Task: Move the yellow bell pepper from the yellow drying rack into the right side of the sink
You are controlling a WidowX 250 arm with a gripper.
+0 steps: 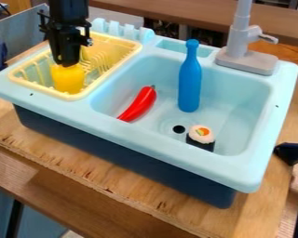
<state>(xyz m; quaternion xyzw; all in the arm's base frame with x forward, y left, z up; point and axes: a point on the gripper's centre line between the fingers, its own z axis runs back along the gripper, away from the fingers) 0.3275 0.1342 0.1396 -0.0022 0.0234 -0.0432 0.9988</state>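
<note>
The black gripper point(66, 61) hangs at the upper left over the yellow dish rack point(128, 47), pointing down. Directly below its lower end is a yellow object point(68, 79), upright in the front left part of the rack; the gripper overlaps its top, and whether it holds it I cannot tell. In the light blue sink basin lie a red chili pepper point(139, 104) at the left and a sushi roll point(202, 136) near the drain. A blue bottle point(189, 78) stands toward the back of the basin.
A grey faucet point(247, 58) rises from the back right of the light blue sink point(161, 158). The dish rack's walls surround the yellow object, with upright tines beside it. The sink rests on a wooden tabletop point(102, 188). A dark item point(291, 152) is at the right edge.
</note>
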